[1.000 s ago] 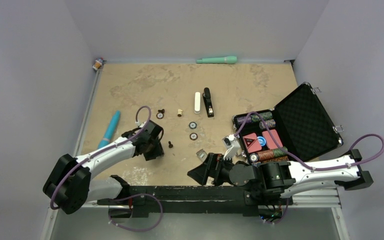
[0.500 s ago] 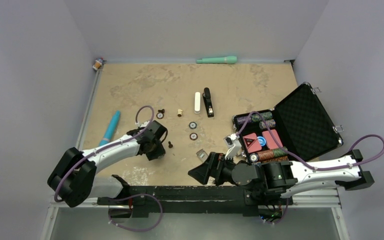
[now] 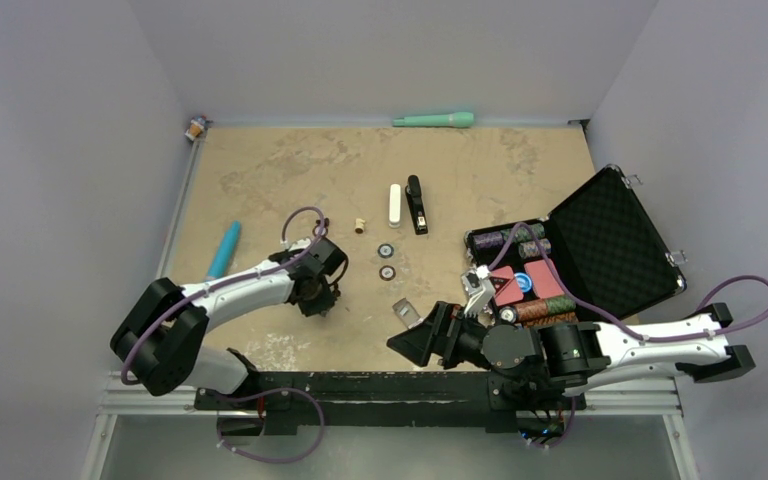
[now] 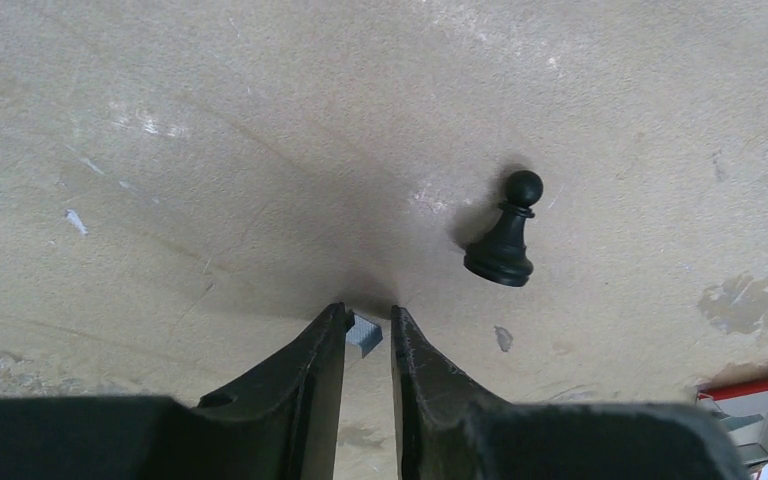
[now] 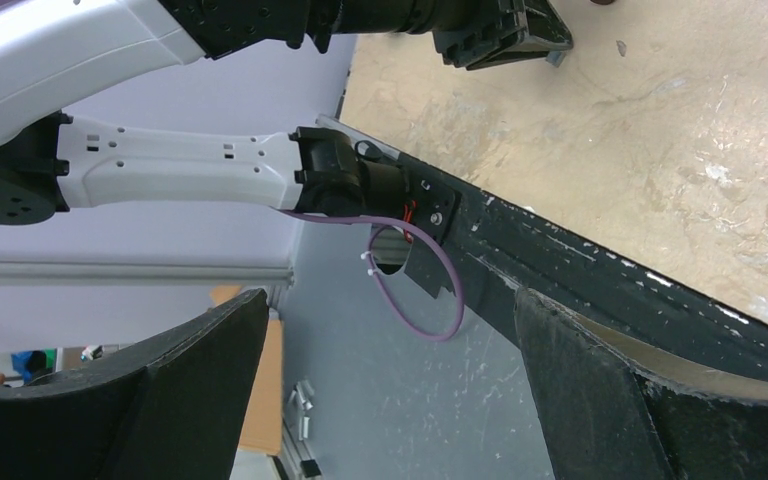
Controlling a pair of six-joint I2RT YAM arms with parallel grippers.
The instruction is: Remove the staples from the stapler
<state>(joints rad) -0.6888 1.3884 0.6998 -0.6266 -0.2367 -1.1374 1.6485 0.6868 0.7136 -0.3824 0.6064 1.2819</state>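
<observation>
The black stapler (image 3: 417, 205) lies closed at the far middle of the table, away from both grippers. My left gripper (image 3: 323, 298) is low over the table left of centre. In the left wrist view its jaws (image 4: 368, 318) stand nearly together, with a small blue-grey staple strip (image 4: 363, 335) between the tips; the strip touches the left finger. My right gripper (image 3: 412, 345) hangs at the table's near edge, wide open and empty (image 5: 390, 380), facing the left arm's base.
A black chess pawn (image 4: 505, 235) lies on its side just right of the left gripper. A white bar (image 3: 394, 204) lies beside the stapler. Two small discs (image 3: 386, 261), a metal piece (image 3: 404, 310), a teal pen (image 3: 222, 250), a green tube (image 3: 434, 120) and an open black case (image 3: 600, 240) are around.
My left gripper's fingertips have stayed almost in place. My right gripper has shifted a little to the right along the near edge.
</observation>
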